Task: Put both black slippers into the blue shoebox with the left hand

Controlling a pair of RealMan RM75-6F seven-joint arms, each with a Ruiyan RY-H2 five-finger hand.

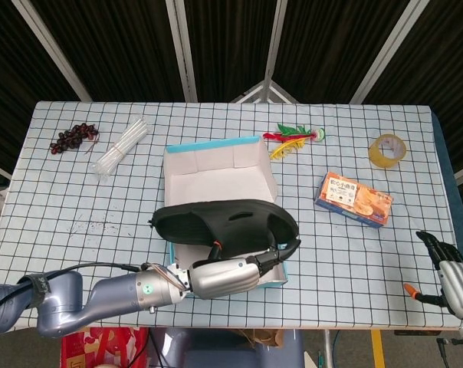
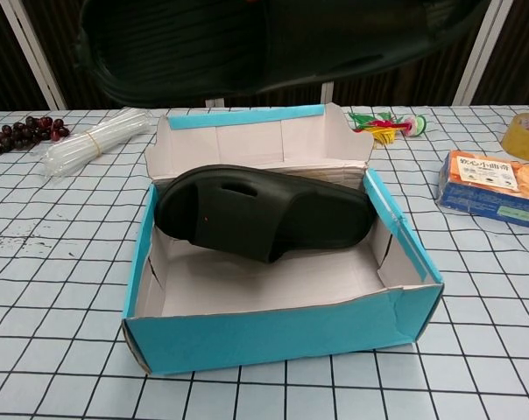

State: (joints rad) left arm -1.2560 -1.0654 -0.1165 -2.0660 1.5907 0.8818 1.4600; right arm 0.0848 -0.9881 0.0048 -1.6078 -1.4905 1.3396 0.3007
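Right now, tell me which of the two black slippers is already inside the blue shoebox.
The slipper lying in the shoebox, propped against its back wall. The other slipper is held above the box by the left hand.

In the head view the raised slipper [image 1: 225,223] hides the blue shoebox's [image 1: 216,165] interior and the slipper inside. The chest view cuts that raised slipper at the top edge. The right hand [image 1: 452,276] sits clipped at the head view's corner.
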